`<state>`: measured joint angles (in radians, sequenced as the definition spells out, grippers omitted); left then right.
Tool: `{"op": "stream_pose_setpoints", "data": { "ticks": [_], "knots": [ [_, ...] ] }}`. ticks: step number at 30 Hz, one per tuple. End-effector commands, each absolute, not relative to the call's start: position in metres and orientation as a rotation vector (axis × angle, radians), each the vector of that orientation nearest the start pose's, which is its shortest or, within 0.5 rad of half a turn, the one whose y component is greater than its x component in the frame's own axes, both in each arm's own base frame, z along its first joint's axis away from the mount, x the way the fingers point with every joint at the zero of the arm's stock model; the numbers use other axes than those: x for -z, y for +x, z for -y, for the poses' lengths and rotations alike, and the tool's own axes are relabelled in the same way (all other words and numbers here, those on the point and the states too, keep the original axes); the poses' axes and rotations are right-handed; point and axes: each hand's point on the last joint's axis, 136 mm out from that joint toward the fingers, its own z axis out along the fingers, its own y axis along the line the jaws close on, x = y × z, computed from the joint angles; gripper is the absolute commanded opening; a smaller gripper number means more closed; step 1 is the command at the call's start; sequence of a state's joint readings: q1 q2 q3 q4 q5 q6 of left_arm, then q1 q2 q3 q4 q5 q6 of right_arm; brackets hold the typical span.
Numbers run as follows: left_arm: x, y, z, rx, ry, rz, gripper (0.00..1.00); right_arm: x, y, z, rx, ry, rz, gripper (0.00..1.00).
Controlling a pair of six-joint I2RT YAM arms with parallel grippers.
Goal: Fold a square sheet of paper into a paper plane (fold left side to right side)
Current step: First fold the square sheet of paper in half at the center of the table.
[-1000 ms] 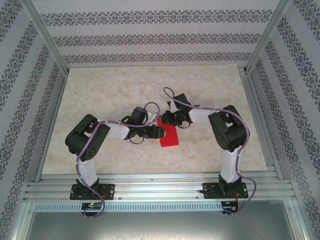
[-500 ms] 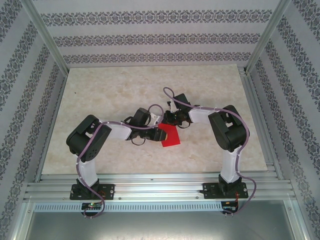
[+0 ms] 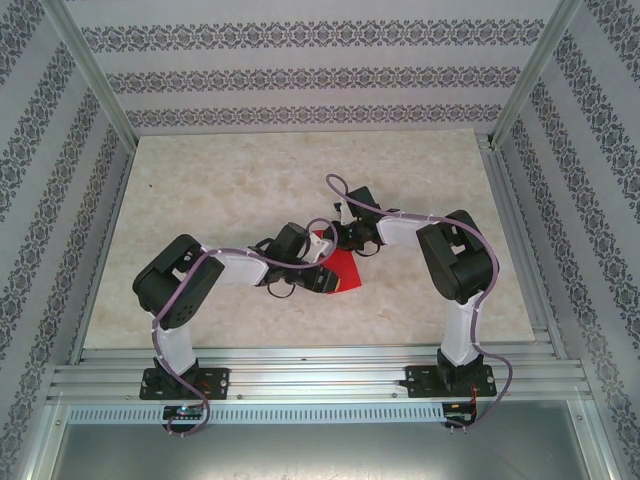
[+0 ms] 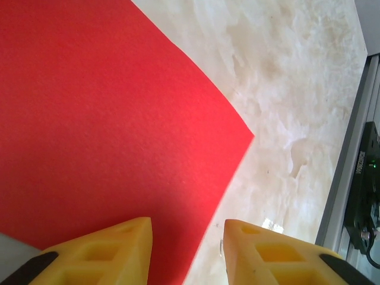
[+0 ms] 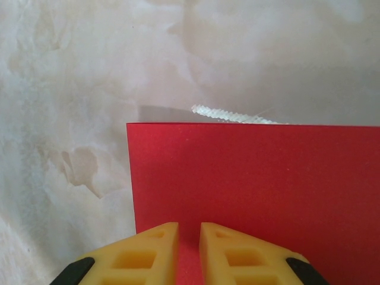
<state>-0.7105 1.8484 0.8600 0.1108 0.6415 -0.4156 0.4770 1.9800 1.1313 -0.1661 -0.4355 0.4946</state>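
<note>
Over the table [image 5: 71,89], right gripper [image 5: 189,230] is at the red sheet [image 5: 255,178].

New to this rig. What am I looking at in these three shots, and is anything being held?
Two black-and-white robot arms, the left arm and the right arm, are bolted at the near edge of a pale marble-patterned table. The wide shot comes from a fixed camera above and behind them. The two close-ups come from a camera on each wrist, looking past yellow fingers. On the table is one thin bright red sheet of paper. The left gripper is open, with the sheet's edge running between its fingers. The right gripper has its fingers almost together at another edge; it does not pinch the paper.
</note>
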Motion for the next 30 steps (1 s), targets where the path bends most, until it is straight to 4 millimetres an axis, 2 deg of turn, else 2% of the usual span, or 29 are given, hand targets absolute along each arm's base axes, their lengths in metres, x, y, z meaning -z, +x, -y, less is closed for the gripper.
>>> {"op": "stream_pose_setpoints", "data": {
  "ticks": [1, 11, 13, 16, 20, 24, 27, 30],
  "knots": [
    [-0.004, 0.198, 0.329, 1.21, 0.732, -2.735, 0.38, 0.012, 0.359, -0.254, -0.762, -0.117, -2.822, 0.18],
    [0.0, 0.177, 0.323, 1.222, 0.752, -2.757, 0.38, 0.009, 0.362, -0.255, -0.77, -0.115, -2.816, 0.18],
    [-0.004, 0.175, 0.326, 1.258, 0.75, -2.739, 0.38, 0.007, 0.362, -0.257, -0.784, -0.12, -2.807, 0.18],
    [-0.023, 0.177, 0.33, 1.292, 0.762, -2.678, 0.39, -0.009, 0.365, -0.262, -0.825, -0.129, -2.766, 0.19],
    [-0.065, 0.193, 0.333, 1.319, 0.759, -2.557, 0.41, -0.053, 0.374, -0.267, -0.855, -0.158, -2.676, 0.22],
    [-0.097, 0.22, 0.332, 1.352, 0.692, -2.469, 0.44, -0.096, 0.375, -0.255, -0.789, -0.176, -2.609, 0.31],
    [-0.101, 0.244, 0.328, 1.333, 0.602, -2.451, 0.45, -0.105, 0.363, -0.236, -0.753, -0.154, -2.609, 0.38],
    [-0.103, 0.262, 0.329, 1.298, 0.557, -2.403, 0.46, -0.096, 0.344, -0.218, -0.74, -0.103, -2.636, 0.42]
  ]
}}
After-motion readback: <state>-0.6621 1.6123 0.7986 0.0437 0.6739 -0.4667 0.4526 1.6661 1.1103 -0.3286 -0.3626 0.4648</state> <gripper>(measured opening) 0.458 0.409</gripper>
